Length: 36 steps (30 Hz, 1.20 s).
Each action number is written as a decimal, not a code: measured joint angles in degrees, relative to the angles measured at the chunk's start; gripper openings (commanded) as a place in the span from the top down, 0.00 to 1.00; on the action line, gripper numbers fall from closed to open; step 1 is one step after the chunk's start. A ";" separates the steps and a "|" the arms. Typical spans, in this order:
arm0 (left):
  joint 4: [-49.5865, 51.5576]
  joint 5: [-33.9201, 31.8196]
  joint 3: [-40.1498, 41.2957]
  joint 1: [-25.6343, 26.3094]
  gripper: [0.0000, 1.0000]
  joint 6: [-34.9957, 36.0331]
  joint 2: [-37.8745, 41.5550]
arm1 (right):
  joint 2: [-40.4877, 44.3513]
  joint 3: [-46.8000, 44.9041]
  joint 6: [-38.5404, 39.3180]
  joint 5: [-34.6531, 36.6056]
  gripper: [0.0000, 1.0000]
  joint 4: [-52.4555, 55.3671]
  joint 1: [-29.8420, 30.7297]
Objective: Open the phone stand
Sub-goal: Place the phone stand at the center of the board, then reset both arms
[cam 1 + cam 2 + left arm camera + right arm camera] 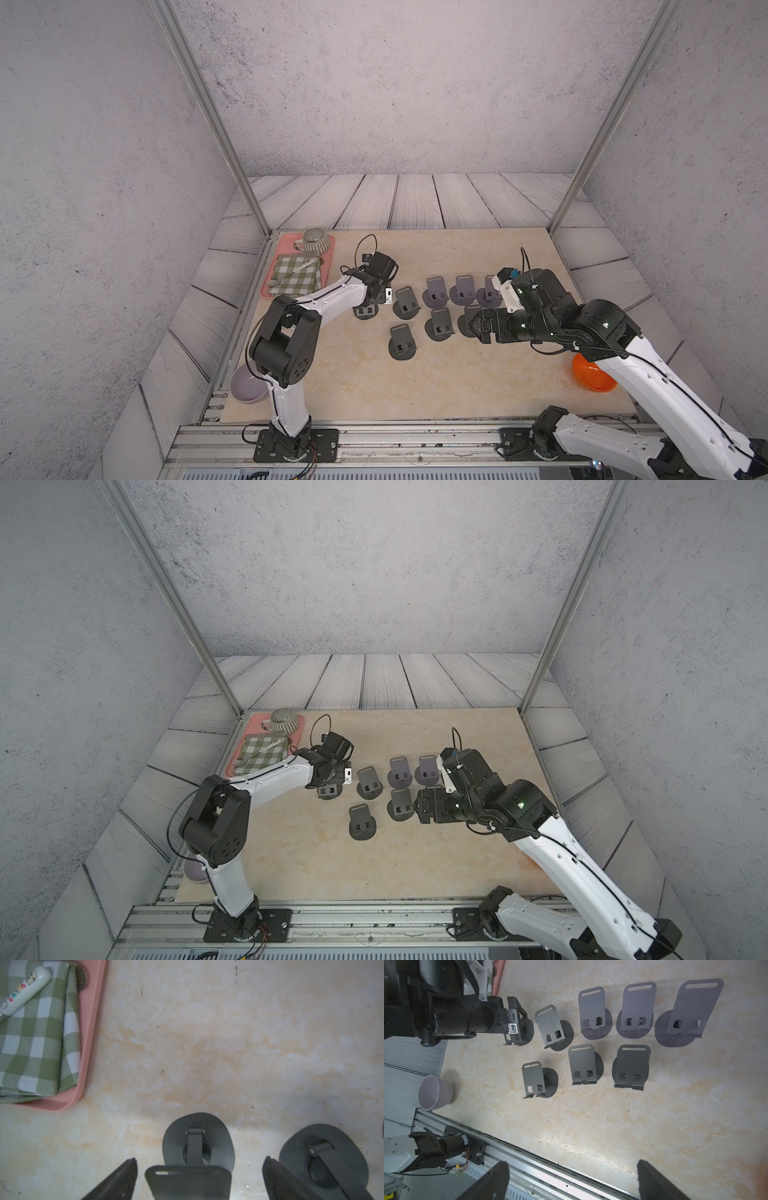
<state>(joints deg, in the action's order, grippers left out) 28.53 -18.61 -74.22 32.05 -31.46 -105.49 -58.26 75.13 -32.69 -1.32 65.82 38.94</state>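
The leftmost dark grey phone stand [365, 311] [188, 1182] stands unfolded on the table, its back plate raised on a hinged arm over the oval base [197, 1124]. My left gripper [376, 300] [200, 1159] hangs right over it, open. The plate sits between the two fingers with a gap on each side. Several more unfolded stands [406, 303] [591, 1064] sit in two rows to its right. My right gripper [471, 324] [573, 1163] hovers open over the right end of those rows, holding nothing.
A pink tray [330, 257] at the back left holds a green checked cloth [297, 274], a spoon and a striped mug [316, 241]. A lilac bowl [245, 386] sits at the front left, an orange bowl [590, 374] at the right under my right arm.
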 measured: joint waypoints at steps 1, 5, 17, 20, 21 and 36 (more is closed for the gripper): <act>0.22 -0.11 -0.13 0.00 0.02 0.04 0.04 | -0.02 0.00 0.15 0.17 0.01 0.07 0.00; 1.38 0.07 -0.11 0.00 0.02 0.90 1.64 | -1.33 0.55 1.25 2.51 0.01 0.22 0.00; -1.99 0.13 14.51 -0.46 0.02 9.62 30.75 | -0.20 -9.51 11.26 22.95 0.01 -16.35 -1.42; -2.27 0.28 20.33 -3.28 0.02 11.02 38.53 | 2.82 -17.22 16.17 28.33 0.01 -26.49 -2.82; -2.36 0.39 21.97 -5.01 0.02 11.23 40.57 | 3.52 -19.17 17.97 29.05 0.01 -29.29 -3.80; -18.97 -8.85 42.12 -15.10 0.02 19.85 48.72 | 3.85 -43.60 27.45 20.17 0.01 -58.21 -29.14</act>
<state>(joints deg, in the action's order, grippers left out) 9.56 -27.46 -32.10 16.95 -11.62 -56.77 -54.41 31.53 -5.23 18.85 7.62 9.80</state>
